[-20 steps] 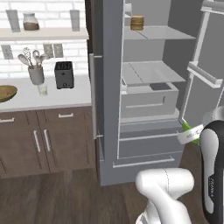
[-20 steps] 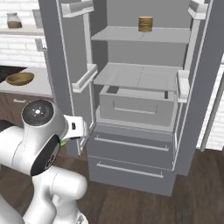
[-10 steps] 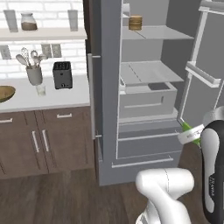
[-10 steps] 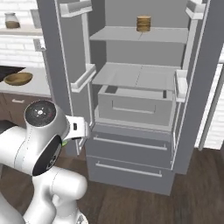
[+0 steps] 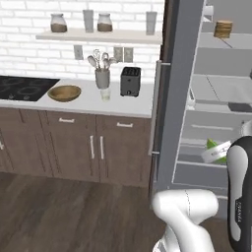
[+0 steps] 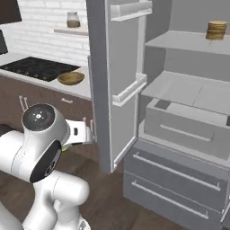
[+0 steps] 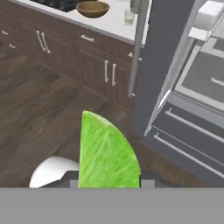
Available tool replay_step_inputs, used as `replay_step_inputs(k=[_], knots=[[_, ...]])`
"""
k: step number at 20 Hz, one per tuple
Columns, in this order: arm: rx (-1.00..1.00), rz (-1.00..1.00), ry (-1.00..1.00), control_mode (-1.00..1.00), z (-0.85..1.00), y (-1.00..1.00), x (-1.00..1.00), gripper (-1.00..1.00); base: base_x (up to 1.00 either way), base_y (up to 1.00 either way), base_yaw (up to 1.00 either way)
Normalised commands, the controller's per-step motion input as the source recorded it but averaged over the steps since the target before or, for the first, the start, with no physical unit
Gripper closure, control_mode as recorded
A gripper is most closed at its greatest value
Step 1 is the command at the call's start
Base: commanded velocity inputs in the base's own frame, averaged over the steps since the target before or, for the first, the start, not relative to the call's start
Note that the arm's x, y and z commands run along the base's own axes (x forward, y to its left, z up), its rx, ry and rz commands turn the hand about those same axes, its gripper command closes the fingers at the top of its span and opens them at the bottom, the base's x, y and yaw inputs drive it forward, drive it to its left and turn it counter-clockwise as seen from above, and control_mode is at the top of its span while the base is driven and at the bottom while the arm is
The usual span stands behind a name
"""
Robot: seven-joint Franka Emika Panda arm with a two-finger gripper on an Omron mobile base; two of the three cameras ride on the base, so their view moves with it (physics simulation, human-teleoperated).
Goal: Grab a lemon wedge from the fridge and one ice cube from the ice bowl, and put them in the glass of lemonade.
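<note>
My gripper is shut on a bright green lemon wedge, held low in front of the fridge, whose doors stand open. The left base view has the gripper and the wedge beside the fridge's lower shelves. On the right base view a sliver of wedge peeks from under the hand. The wooden ice bowl sits on the white counter, left of the glass of lemonade. Both appear far off in the hand view: bowl, glass. No ice cube can be made out.
A grey utensil cup and a black toaster stand behind the glass. A black cooktop lies left of the bowl. The open fridge door juts out between arm and counter. Brown cabinets and wood floor lie below.
The whole scene has slid to the right in both base views, so the base has moved; the counter now shows much more. The wedge stays in the gripper.
</note>
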Motion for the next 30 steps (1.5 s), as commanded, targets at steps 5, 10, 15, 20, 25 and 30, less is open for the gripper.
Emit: replay_step_inputs(k=[5, 10, 15, 20, 25, 30], knots=[[0.0, 0.0, 0.0, 1.0, 0.0, 0.0, 0.0, 1.0, 0.56, 0.89, 0.56], [0.0, 0.0, 0.0, 1.0, 0.0, 0.0, 0.0, 1.0, 0.97, 0.98, 0.35], [0.0, 0.0, 0.0, 1.0, 0.0, 0.0, 0.0, 1.0, 1.0, 0.98, 0.0], [0.0, 0.0, 0.0, 1.0, 0.0, 0.0, 0.0, 1.0, 1.0, 1.0, -0.31], [0.0, 0.0, 0.0, 1.0, 0.0, 0.0, 0.0, 1.0, 1.0, 0.95, 0.17], [0.0, 0.0, 0.0, 1.0, 0.0, 0.0, 0.0, 1.0, 1.0, 0.48, 0.56]])
